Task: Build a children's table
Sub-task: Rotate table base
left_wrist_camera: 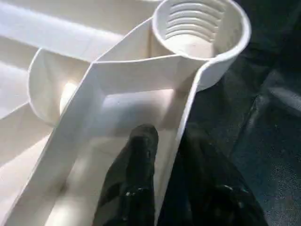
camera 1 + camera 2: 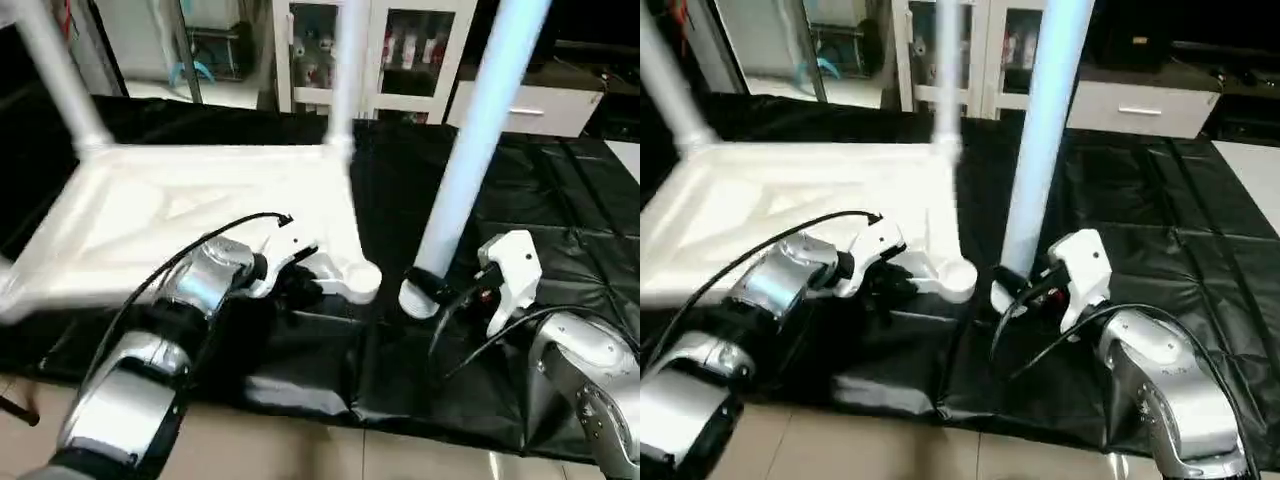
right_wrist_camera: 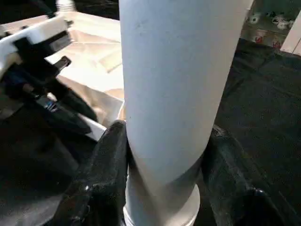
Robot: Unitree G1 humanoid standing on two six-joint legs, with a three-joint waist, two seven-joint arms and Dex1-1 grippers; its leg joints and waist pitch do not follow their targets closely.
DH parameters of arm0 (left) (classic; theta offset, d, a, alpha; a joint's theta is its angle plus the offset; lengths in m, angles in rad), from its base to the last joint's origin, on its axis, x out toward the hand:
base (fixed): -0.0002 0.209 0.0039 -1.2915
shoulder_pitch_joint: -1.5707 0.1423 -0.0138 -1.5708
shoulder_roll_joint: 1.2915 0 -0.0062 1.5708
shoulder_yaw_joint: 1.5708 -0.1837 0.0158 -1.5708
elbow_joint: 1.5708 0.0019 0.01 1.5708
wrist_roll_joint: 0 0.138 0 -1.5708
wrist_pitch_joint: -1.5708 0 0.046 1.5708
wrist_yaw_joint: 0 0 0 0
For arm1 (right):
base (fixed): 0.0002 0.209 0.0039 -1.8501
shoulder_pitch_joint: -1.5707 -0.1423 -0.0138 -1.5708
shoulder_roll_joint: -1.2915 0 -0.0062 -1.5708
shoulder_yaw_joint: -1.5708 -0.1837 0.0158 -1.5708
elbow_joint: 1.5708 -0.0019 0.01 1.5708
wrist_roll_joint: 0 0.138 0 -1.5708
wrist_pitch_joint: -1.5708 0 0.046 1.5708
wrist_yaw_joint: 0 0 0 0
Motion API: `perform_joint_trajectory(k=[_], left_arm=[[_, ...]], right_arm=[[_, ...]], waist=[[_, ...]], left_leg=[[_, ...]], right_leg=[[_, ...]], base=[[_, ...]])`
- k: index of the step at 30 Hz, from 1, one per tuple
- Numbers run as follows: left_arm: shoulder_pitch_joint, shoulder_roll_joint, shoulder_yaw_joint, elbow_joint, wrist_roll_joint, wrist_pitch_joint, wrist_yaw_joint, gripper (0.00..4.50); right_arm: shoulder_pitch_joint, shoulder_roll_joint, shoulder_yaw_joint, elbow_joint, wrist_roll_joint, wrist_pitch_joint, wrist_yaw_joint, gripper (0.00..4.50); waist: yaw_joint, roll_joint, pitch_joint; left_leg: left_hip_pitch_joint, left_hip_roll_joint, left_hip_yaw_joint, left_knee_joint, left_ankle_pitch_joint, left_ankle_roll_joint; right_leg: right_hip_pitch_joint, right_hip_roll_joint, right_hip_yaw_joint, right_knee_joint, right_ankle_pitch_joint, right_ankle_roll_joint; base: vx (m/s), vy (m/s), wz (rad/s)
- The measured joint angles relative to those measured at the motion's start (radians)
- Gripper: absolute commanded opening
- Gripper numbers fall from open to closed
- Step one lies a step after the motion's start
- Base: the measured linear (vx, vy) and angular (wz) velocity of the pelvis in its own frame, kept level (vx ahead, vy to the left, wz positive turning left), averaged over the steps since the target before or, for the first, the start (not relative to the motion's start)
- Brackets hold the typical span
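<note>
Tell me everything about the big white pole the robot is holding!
The pole is a table leg: a long, smooth white plastic tube, held up above the black sheet. Its wider bottom end has a ringed collar. The right gripper clamps it low down, one black finger on each side. It is just beside the tabletop and its open threaded corner socket, not yet in it. Its top runs out of view.

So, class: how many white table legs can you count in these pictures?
3: two stand in the far corner sockets of the tabletop, left and right; the right gripper holds the third. More may be hidden.
</note>
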Motion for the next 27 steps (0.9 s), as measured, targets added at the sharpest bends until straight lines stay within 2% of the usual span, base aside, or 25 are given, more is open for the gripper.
perform_joint_trajectory(k=[5, 9, 12, 15, 20, 27], left_arm=[[0.109, 0.0, -0.028, -0.154, -0.03, -0.077, -0.043, 0.39], [0.147, -0.008, -0.054, -0.201, -0.034, -0.139, -0.058, 0.32], [0.153, -0.007, -0.059, -0.22, -0.034, -0.13, -0.066, 0.32], [0.164, 0.005, -0.061, -0.238, -0.034, -0.128, -0.068, 0.71], [0.177, 0.018, -0.07, -0.243, -0.024, -0.181, -0.045, 0.71], [0.175, 0.039, -0.082, -0.247, -0.012, -0.181, -0.041, 0.71]], right_arm=[[-0.001, 0.004, -0.002, 0.002, -0.001, -0.003, -0.012, 1.84], [-0.01, 0.012, -0.006, 0.002, 0.002, -0.003, -0.012, 1.84], [-0.011, 0.012, -0.007, 0.002, 0.004, -0.002, -0.011, 1.84], [-0.01, 0.012, -0.007, 0.002, 0.009, -0.002, -0.007, 1.84], [-0.01, 0.037, -0.008, 0.001, 0.032, -0.002, -0.007, 1.84], [-0.013, 0.059, -0.014, 0.0, 0.053, 0.001, -0.01, 1.84]], waist=[[0.018, 0.0, 0.0], [0.031, -0.001, 0.001], [0.03, -0.002, 0.001], [0.028, -0.003, 0.002], [0.024, -0.004, 0.002], [0.022, -0.005, 0.003]], left_leg=[[-0.001, 0.0, 0.0, -0.002, -0.001, 0.007], [-0.002, -0.002, 0.001, -0.001, -0.001, 0.011], [-0.002, -0.003, 0.001, -0.001, -0.001, 0.011], [-0.001, -0.003, 0.001, -0.001, -0.002, 0.009], [-0.001, -0.003, 0.001, -0.001, -0.002, 0.008], [0.0, -0.003, 0.001, -0.001, -0.003, 0.005]], right_leg=[[0.0, 0.0, -0.001, -0.009, 0.0, 0.0], [0.0, -0.002, -0.001, -0.01, 0.0, -0.001], [0.0, -0.003, 0.0, -0.01, 0.0, -0.001], [0.0, -0.003, -0.001, -0.01, 0.0, -0.001], [0.0, -0.003, -0.001, -0.009, 0.0, 0.0], [0.0, -0.003, 0.0, -0.008, 0.001, 0.0]], base=[[0.0, 0.0, 0.0], [0.0, 0.0, 0.0], [0.0, 0.0, 0.0], [0.0, 0.0, 0.0], [0.0, 0.0, 0.0], [0.0, 0.0, 0.0]])
